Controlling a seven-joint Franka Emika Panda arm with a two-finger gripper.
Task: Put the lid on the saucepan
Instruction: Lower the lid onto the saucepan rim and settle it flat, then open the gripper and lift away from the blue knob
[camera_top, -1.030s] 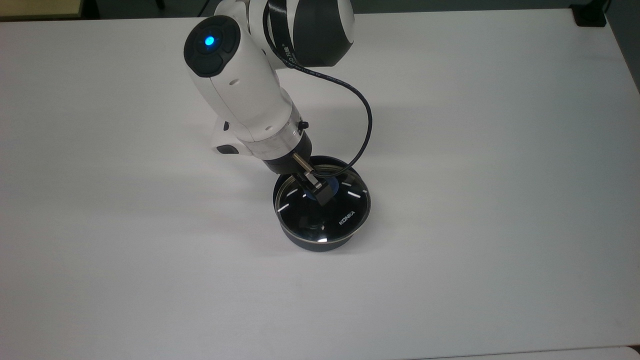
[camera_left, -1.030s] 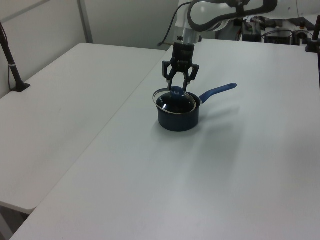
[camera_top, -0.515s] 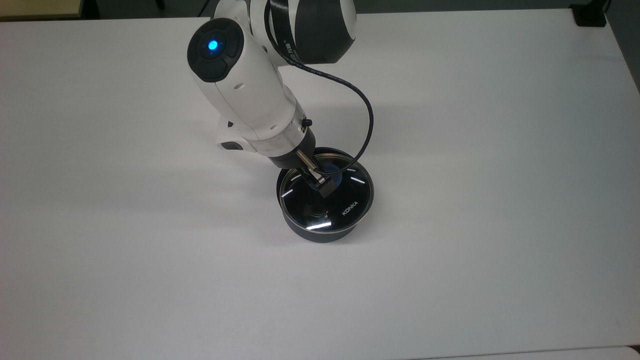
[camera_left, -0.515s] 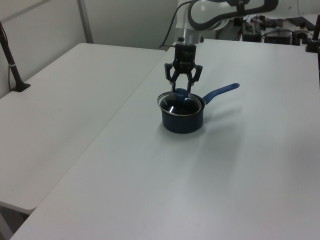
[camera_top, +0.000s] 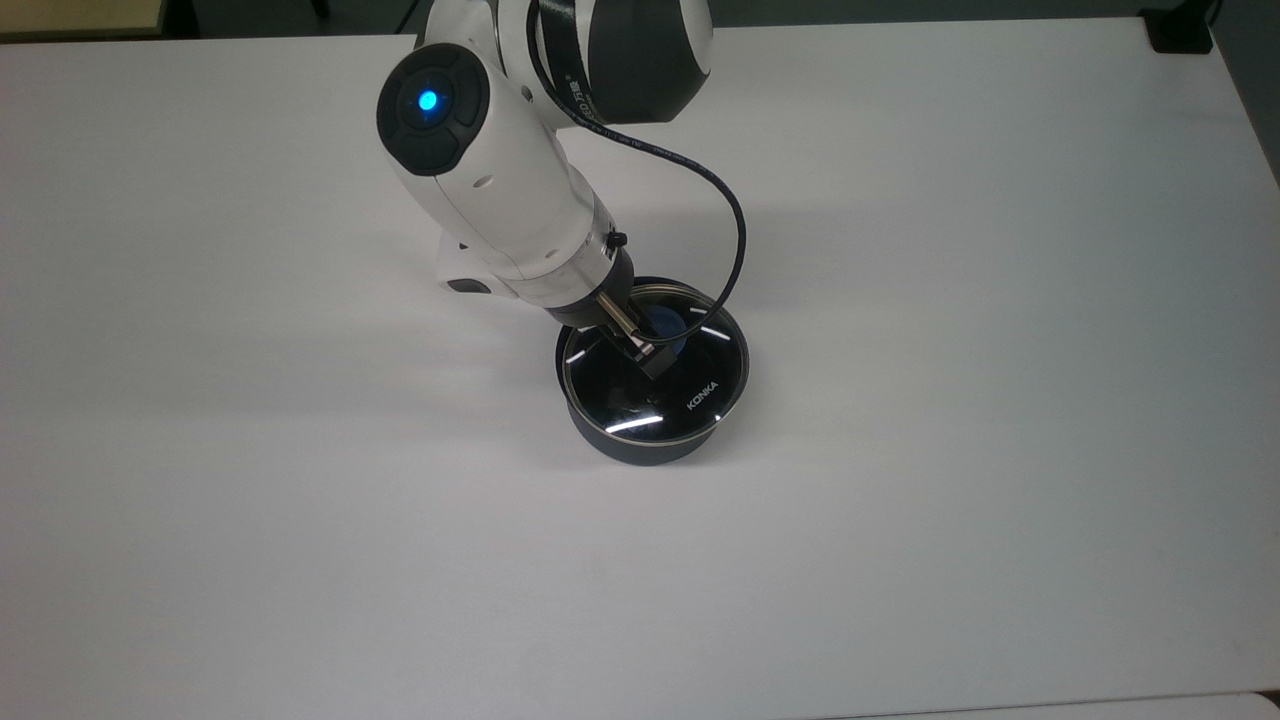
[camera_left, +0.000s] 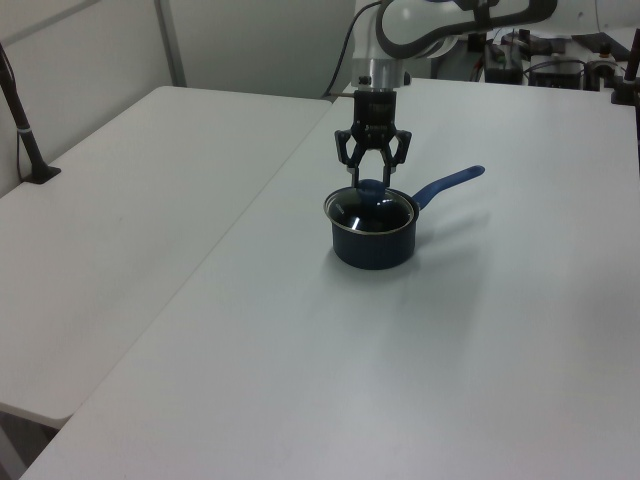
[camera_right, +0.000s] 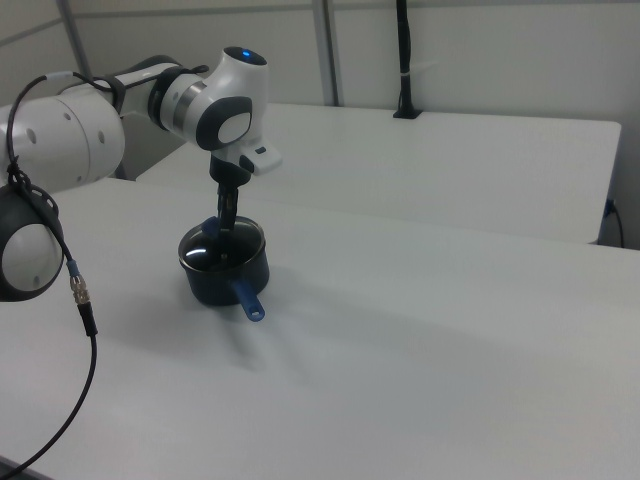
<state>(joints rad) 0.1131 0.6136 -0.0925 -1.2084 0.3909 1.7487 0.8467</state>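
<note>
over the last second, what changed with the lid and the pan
The lid went from tilted, its edge on the left view's left raised above the rim, to only slightly tilted, not fully seated on the saucepan. Saucepan, lid and hand all shifted toward the left view's right. The hand's fingers, closed on the blue knob a second ago, are still closed on it. The pan's handle still points to the left view's right.
</note>
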